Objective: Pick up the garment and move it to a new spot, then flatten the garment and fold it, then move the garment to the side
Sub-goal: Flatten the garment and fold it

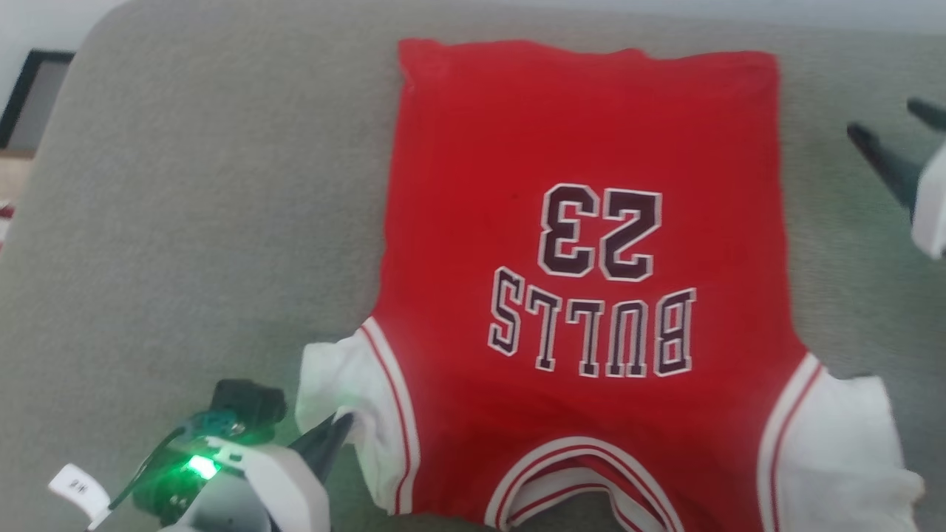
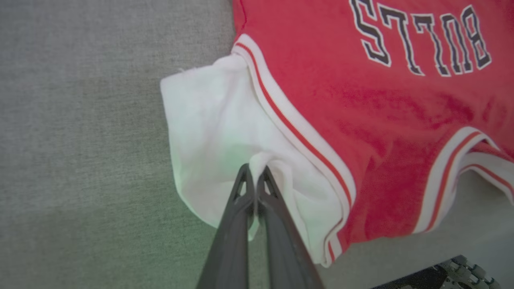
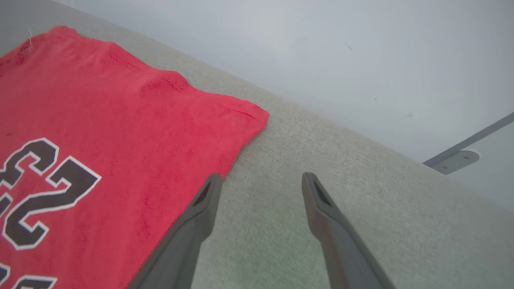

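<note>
The garment [image 1: 584, 244], a red jersey with white sleeves, a dark "23" and "BULLS" lettering, lies spread flat on the grey cushion [image 1: 185, 222], collar toward me. At the lower left my left gripper [image 1: 344, 423] is shut on a pinch of the white left sleeve [image 2: 209, 128]; the left wrist view shows its fingers [image 2: 241, 188] pressed together on a fold of that cloth [image 2: 257, 166]. Off the shirt's far right edge my right gripper [image 1: 890, 118] is open, holding nothing. In the right wrist view its fingertips [image 3: 261, 178] hover over bare cushion beside the garment's hem corner [image 3: 241, 116].
The grey cushion [image 3: 341, 168] ends at a pale wall [image 3: 321, 48] behind the shirt. A dark-framed object [image 1: 33, 96] leans at the far left, beyond the cushion's edge. A grey bracket [image 3: 453, 158] is fixed to the wall at the right.
</note>
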